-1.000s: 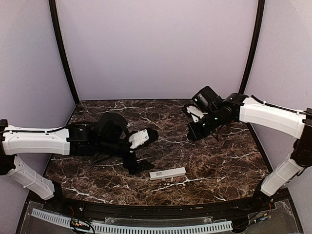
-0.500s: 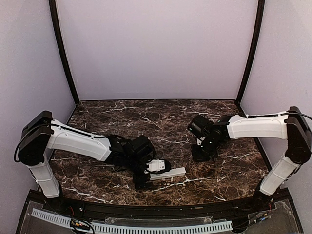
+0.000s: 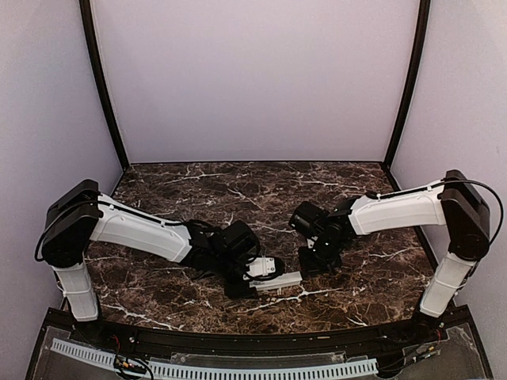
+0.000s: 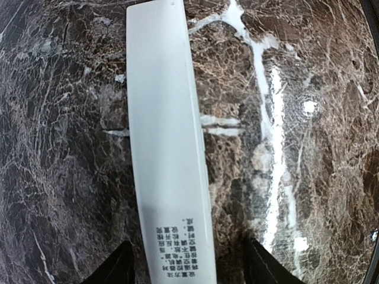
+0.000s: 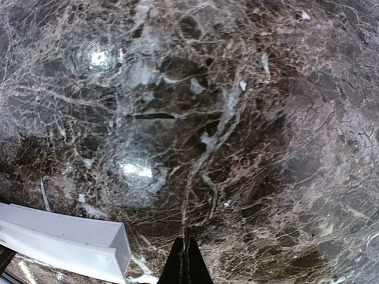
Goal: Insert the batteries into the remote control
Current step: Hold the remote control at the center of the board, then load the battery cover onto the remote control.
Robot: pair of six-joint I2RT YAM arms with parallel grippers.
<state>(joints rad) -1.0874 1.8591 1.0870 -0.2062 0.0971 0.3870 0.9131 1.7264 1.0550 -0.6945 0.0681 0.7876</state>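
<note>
Loading looked unstarted: the long slim white plastic remote control (image 4: 169, 148) lay flat on the dark marble worktop (image 3: 198, 190), left fingers (image 4: 260, 269) parted astride its end without touching, right fingers (image 5: 186, 266) closed empty just beside it.

The top camera is looking down from above and behind the two arms, facing the back wall and taking in the whole counter (image 3: 238, 186) from far off. The left wrist camera is pointing almost straight down, sitting very close over the remote control (image 4: 166, 148), which is running up the frame from the left tool (image 4: 188, 267) at the bottom edge. The right wrist camera is also facing down at close range, seeing mostly bare counter, with the right tool (image 5: 186, 263) peeking in at the bottom. All three views are sharing the remote control; the right wrist camera is catching only one end, at lower left.
</note>
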